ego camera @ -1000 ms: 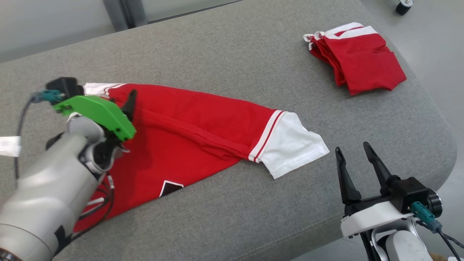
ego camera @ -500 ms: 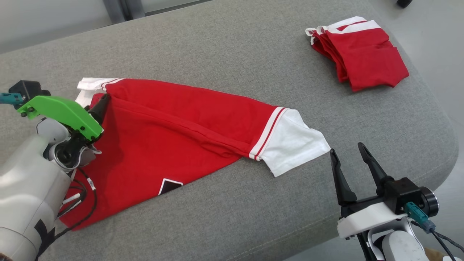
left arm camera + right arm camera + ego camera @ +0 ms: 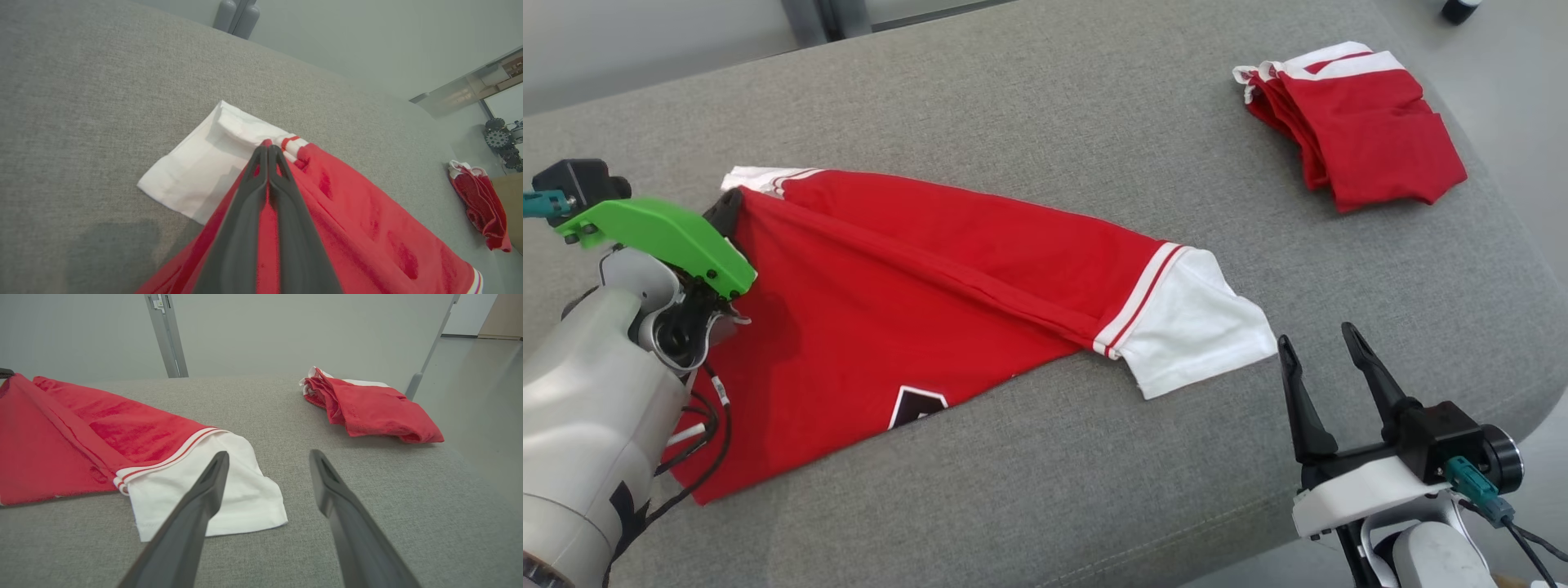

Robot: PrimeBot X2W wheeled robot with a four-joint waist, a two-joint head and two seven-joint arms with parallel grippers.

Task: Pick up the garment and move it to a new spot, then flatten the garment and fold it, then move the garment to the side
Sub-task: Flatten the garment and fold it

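At garment corner: left gripper, open a moment ago, now clamps the cloth.
right gripper: fingers apart, empty.
task: folding pull can begin.

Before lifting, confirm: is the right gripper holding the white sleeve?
No, the right gripper stands open and empty beside the white sleeve.

L arm: pale grey forearm w/ green bracket, black screws, black camera block, teal plug, black cables. R arm: white bracket, black block, teal connector. Long dark tapered fingers on both.
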